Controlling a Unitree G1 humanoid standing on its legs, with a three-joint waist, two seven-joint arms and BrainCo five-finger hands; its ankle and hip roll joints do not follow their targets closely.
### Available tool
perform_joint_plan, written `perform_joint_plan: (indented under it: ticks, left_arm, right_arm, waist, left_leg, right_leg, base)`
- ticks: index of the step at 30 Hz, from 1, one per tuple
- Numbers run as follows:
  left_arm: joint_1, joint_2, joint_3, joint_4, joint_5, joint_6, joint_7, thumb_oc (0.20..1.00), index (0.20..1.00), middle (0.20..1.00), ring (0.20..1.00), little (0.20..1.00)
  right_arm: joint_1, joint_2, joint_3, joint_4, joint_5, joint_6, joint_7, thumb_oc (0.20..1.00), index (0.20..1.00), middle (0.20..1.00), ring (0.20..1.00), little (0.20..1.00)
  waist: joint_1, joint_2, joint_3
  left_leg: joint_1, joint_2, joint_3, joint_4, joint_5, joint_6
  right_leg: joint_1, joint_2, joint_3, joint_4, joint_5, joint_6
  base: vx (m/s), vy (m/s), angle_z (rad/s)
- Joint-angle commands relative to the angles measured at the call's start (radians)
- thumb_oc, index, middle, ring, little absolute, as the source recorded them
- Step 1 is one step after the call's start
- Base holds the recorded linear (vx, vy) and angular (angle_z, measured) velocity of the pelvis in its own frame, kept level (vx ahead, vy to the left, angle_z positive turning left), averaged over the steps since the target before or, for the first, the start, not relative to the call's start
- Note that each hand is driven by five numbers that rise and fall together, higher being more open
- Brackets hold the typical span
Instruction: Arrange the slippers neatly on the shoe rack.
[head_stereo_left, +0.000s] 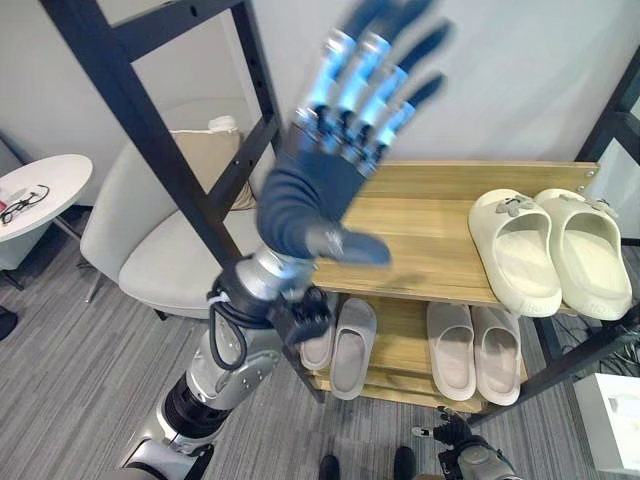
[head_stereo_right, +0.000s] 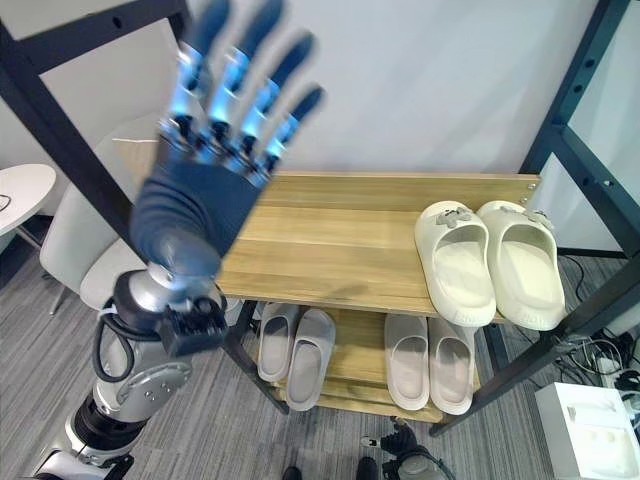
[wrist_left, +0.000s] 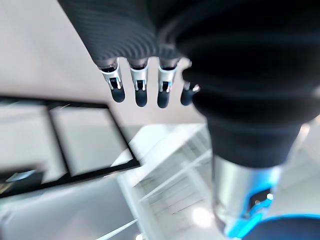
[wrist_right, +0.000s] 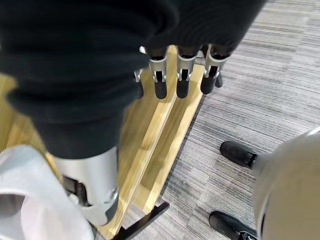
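— Up near twelve o'clock in the left eye view, what is your left hand (head_stereo_left: 330, 150) doing?
— It is raised high before the camera, palm of the hand toward you, fingers straight and fanned wide, holding nothing. The cream slippers (head_stereo_left: 550, 250) sit as a pair on the top shelf (head_stereo_left: 420, 215) of the shoe rack (head_stereo_left: 140, 110), off at four o'clock from that hand and well apart from it.
— And the right eye view?
— You see the same raised left hand, spread and empty, at ten o'clock. Two grey pairs (head_stereo_right: 295, 345) (head_stereo_right: 430, 362) rest on the lower shelf (head_stereo_right: 350, 375), side by side, around six o'clock.
— Left wrist view?
— Your fingers (wrist_left: 140, 90) hang straight past the dark cover, nothing between them and the thumb.
— Right wrist view?
— Your right hand (wrist_right: 177, 75) hangs low, fingers relaxed and straight, gripping nothing. Beyond them lie a wooden shelf (wrist_right: 160, 135) and grey carpet (wrist_right: 265, 85). A pale slipper (wrist_right: 30, 200) shows at seven o'clock, beside the thumb; you cannot tell if they touch.
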Motion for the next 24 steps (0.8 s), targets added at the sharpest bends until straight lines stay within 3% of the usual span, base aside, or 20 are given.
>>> perform_joint_plan:
  ticks: [1, 5, 9, 10, 14, 17, 19, 24]
  left_arm:
    - [0.115, 0.115, 0.003, 0.049, -0.008, 0.019, -0.092, 1.000, 1.000, 1.000, 1.000, 1.000]
    - [0.258, 0.241, 0.000, 0.138, 0.047, 0.035, -0.125, 1.000, 1.000, 1.000, 1.000, 1.000]
    - [0.389, 0.315, -0.008, 0.249, 0.122, 0.055, -0.141, 1.000, 1.000, 1.000, 1.000, 1.000]
    - [0.389, 0.315, -0.008, 0.249, 0.122, 0.055, -0.141, 1.000, 1.000, 1.000, 1.000, 1.000]
    - [0.477, 0.315, -0.058, 0.529, 0.308, 0.064, -0.120, 1.000, 1.000, 1.000, 1.000, 1.000]
    - [0.492, 0.250, -0.065, 0.708, 0.405, 0.061, -0.086, 1.000, 1.000, 1.000, 1.000, 1.000]
    - [0.498, 0.078, 0.005, 1.019, 0.477, 0.060, 0.021, 1.000, 1.000, 1.000, 1.000, 1.000]
    - [0.415, -0.135, 0.163, 1.449, 0.559, 0.067, 0.159, 1.000, 1.000, 1.000, 1.000, 1.000]
  right_arm:
    - [-0.045, 0.055, 0.020, 0.026, -0.036, -0.035, 0.008, 1.000, 1.000, 1.000, 1.000, 1.000]
    - [-0.038, 0.052, 0.019, 0.030, -0.042, -0.045, 0.011, 1.000, 1.000, 1.000, 1.000, 1.000]
    - [-0.024, 0.050, 0.030, 0.029, -0.043, -0.050, 0.016, 1.000, 1.000, 1.000, 1.000, 1.000]
    - [-0.024, 0.050, 0.030, 0.029, -0.043, -0.050, 0.016, 1.000, 1.000, 1.000, 1.000, 1.000]
    - [-0.019, 0.032, 0.044, 0.009, -0.011, -0.058, 0.020, 1.000, 1.000, 1.000, 1.000, 1.000]
    - [-0.001, 0.013, 0.055, -0.027, 0.004, -0.060, 0.019, 1.000, 1.000, 1.000, 1.000, 1.000]
    - [0.039, -0.015, 0.054, -0.082, 0.028, -0.066, 0.023, 1.000, 1.000, 1.000, 1.000, 1.000]
    - [0.049, -0.024, 0.022, -0.067, 0.042, -0.062, 0.020, 1.000, 1.000, 1.000, 1.000, 1.000]
  waist:
    - [0.026, -0.071, -0.004]
    - [0.034, -0.065, 0.004]
    - [0.035, -0.063, 0.008]
    - [0.035, -0.063, 0.008]
    - [0.031, -0.064, 0.015]
    - [0.024, -0.065, 0.017]
    - [0.015, -0.073, 0.023]
    - [0.017, -0.085, 0.021]
  left_leg:
    - [0.010, -0.009, -0.007, -0.008, -0.053, -0.015]
    - [0.011, -0.008, -0.008, -0.007, -0.049, -0.014]
    - [0.013, -0.006, -0.007, -0.005, -0.050, -0.011]
    - [0.013, -0.006, -0.007, -0.005, -0.050, -0.011]
    - [0.013, -0.004, -0.003, -0.005, -0.048, -0.010]
    - [0.012, -0.003, -0.001, -0.004, -0.047, -0.010]
    - [0.012, -0.002, 0.000, -0.002, -0.043, -0.009]
    - [0.006, -0.001, -0.005, 0.000, -0.039, -0.008]
  right_leg:
    - [0.048, -0.059, 0.025, -0.005, -0.106, 0.082]
    - [0.049, -0.059, 0.025, -0.005, -0.105, 0.082]
    - [0.050, -0.058, 0.027, -0.005, -0.104, 0.082]
    - [0.050, -0.058, 0.027, -0.005, -0.104, 0.082]
    - [0.047, -0.056, 0.034, -0.005, -0.104, 0.082]
    - [0.046, -0.056, 0.034, -0.005, -0.104, 0.082]
    - [0.046, -0.057, 0.035, -0.005, -0.102, 0.081]
    - [0.043, -0.058, 0.030, -0.005, -0.100, 0.077]
  base:
    - [-0.02, 0.033, 0.02]
    - [0.00, 0.004, 0.01]
    - [0.00, 0.000, 0.00]
    - [0.00, 0.000, 0.00]
    - [0.00, 0.000, 0.00]
    - [0.00, 0.000, 0.00]
    - [0.00, -0.003, -0.02]
    - [0.00, -0.003, 0.01]
